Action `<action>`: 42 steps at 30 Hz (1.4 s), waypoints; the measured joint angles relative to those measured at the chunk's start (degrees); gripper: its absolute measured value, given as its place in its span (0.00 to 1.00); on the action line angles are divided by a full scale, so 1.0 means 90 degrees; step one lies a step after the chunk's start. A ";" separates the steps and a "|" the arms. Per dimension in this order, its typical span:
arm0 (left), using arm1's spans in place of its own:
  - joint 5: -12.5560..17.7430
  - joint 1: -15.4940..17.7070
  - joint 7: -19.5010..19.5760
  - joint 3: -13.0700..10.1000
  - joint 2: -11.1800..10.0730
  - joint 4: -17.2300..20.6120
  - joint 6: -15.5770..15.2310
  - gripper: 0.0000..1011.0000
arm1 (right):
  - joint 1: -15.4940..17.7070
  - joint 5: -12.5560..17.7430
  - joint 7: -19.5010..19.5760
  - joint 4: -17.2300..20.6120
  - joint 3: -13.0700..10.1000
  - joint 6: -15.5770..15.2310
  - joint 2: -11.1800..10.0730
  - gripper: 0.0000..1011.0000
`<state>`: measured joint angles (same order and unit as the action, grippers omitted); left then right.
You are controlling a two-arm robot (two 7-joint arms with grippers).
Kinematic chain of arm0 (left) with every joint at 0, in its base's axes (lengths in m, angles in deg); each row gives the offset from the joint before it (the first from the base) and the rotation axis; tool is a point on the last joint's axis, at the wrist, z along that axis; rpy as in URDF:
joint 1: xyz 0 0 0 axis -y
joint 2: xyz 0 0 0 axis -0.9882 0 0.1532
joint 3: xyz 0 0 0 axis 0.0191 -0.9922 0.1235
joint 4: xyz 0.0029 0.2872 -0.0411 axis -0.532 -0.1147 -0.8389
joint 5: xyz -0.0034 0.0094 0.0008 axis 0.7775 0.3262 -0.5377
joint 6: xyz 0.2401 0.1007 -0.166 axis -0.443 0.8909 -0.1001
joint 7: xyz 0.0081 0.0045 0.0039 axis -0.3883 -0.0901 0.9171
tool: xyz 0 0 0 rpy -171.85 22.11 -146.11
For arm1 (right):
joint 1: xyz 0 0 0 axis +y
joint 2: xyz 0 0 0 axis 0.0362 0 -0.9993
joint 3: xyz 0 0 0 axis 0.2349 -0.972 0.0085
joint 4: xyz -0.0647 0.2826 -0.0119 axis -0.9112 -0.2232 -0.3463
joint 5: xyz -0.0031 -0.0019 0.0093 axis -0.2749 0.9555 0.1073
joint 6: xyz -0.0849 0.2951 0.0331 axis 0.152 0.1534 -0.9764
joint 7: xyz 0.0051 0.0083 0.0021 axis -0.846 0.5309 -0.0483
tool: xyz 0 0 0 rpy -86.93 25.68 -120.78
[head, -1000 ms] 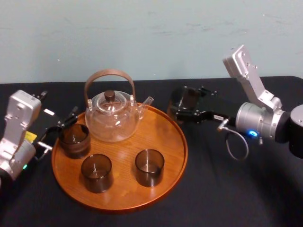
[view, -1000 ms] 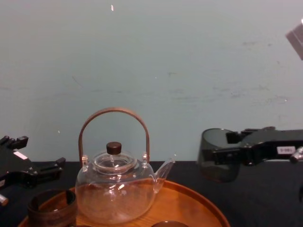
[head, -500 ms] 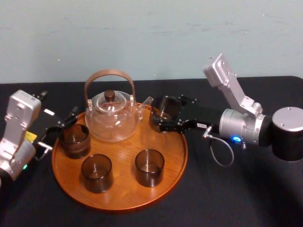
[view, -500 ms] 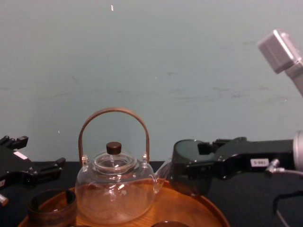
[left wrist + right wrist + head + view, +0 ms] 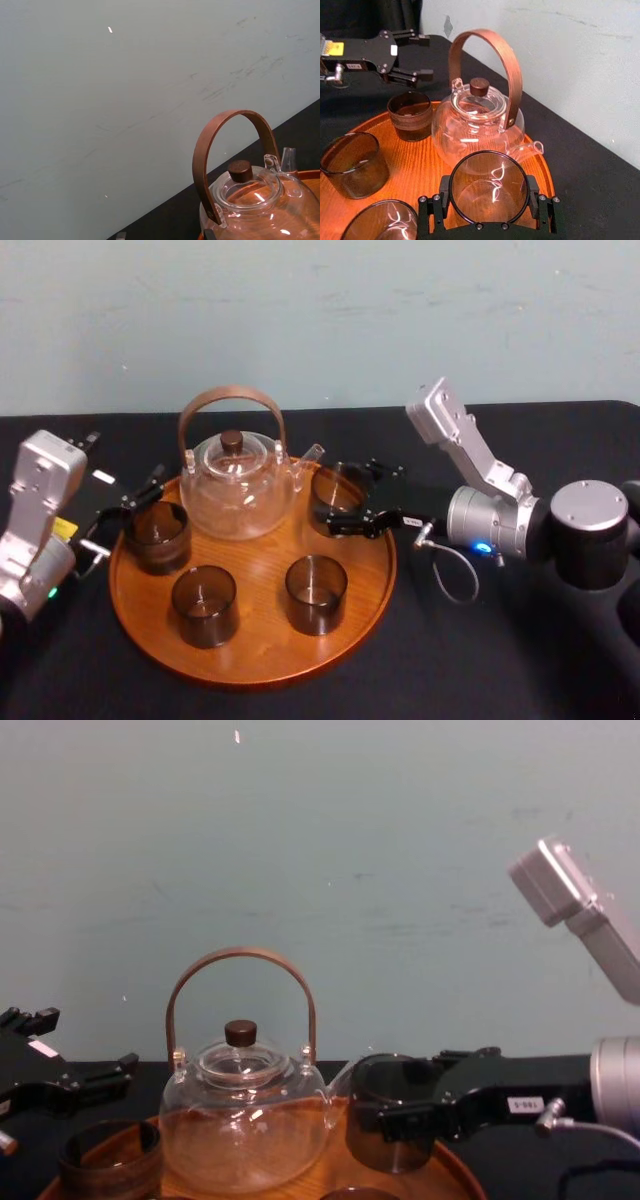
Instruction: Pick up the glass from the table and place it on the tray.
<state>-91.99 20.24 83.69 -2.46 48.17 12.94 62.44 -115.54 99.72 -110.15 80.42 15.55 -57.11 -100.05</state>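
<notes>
Glass (image 5: 335, 490) stands upright, pinched between the fingers of the right end effector (image 5: 340, 500), low over the tray (image 5: 255, 570); whether its base touches the wood cannot be told. Just left of this end effector stands the clear teapot (image 5: 237, 490), its spout close beside the glass. Three dark cups (image 5: 204, 605) sit on the tray, nearer the robot. The left end effector (image 5: 426, 55), fingers spread, hovers over the table (image 5: 480, 640) with the tray's edge and the nearest cup just to its right.
</notes>
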 joint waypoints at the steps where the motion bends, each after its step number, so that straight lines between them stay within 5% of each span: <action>1: 0.0000 0.0000 0.0000 0.0000 0.0000 0.0000 0.0000 0.99 | -0.0008 -0.0015 0.0005 -0.0056 0.0007 0.0026 0.0021 0.89; 42: 0.0000 0.0000 0.0000 0.0000 0.0000 0.0000 0.0000 0.99 | -0.0102 -0.0315 -0.0038 -0.0830 0.0036 0.0138 0.0355 0.89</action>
<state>-91.99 20.24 83.69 -2.46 48.17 12.93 62.44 -116.45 96.89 -110.50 72.95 15.87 -55.87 -96.86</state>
